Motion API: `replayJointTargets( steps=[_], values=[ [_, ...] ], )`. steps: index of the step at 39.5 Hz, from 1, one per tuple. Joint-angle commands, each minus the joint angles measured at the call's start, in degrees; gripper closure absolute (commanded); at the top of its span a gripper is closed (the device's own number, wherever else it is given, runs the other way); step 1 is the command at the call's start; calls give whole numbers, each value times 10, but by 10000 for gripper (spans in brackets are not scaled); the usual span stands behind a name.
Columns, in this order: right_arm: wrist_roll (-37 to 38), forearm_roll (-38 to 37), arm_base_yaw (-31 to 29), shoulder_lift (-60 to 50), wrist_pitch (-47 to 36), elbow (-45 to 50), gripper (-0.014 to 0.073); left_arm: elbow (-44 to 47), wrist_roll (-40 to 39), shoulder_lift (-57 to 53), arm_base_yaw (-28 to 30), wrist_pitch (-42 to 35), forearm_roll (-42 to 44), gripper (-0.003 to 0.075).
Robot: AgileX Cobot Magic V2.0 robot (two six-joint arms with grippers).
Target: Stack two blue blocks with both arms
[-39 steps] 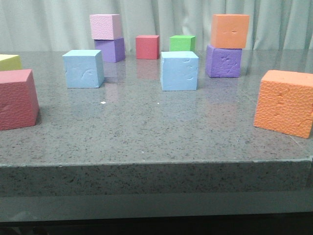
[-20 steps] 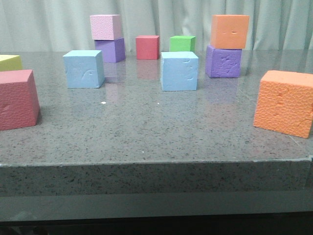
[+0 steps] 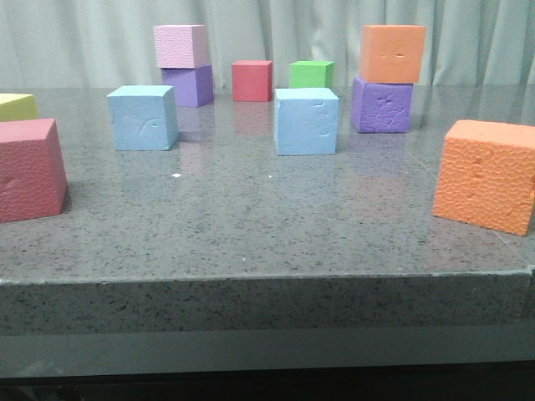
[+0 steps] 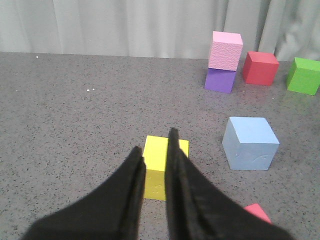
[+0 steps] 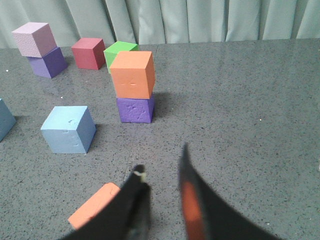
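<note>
Two sky-blue blocks stand apart on the grey table: one at the left [image 3: 142, 117], one near the middle [image 3: 307, 121]. Neither gripper shows in the front view. In the left wrist view my left gripper [image 4: 156, 144] hangs above the table with a narrow gap between its jaws, holding nothing; a yellow cube [image 4: 159, 161] shows through the gap, and the left blue block [image 4: 250, 142] lies off to one side. In the right wrist view my right gripper [image 5: 161, 162] is open and empty over the table near the large orange cube; the middle blue block [image 5: 68, 129] stands well ahead of it.
A pink cube sits on a purple cube [image 3: 184, 63] at the back left, and an orange cube on a purple cube [image 3: 386, 75] at the back right. Red [image 3: 252, 80] and green [image 3: 311, 73] cubes stand between. A large orange cube [image 3: 486, 175] and a dark red cube [image 3: 29, 170] sit near the front.
</note>
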Motion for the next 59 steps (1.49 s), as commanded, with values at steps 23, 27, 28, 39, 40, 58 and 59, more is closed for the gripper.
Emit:
replayJointTargets(
  steps=[23, 27, 28, 39, 40, 58, 59],
  values=[
    [-13, 58, 26, 135, -40, -72, -52, -22, -1, 2, 1, -67, 3, 62],
    [-13, 83, 54, 198, -41, -107, -52, -22, -1, 2, 1, -67, 3, 62],
    [-13, 92, 62, 210, -44, -116, -52, -22, -1, 2, 1, -67, 3, 62],
    [-17, 122, 180, 377, -58, -232, -52, -22, -1, 2, 1, -67, 3, 62],
    [-17, 117, 189, 393, -61, -241, -52, -22, -1, 2, 1, -67, 3, 62],
    [52, 40, 265, 612, -27, -433, -52, -22, -1, 2, 1, -67, 7, 62],
    [67, 20, 266, 620, -21, -440, -52, -22, -1, 2, 1, -67, 7, 62]
  ],
)
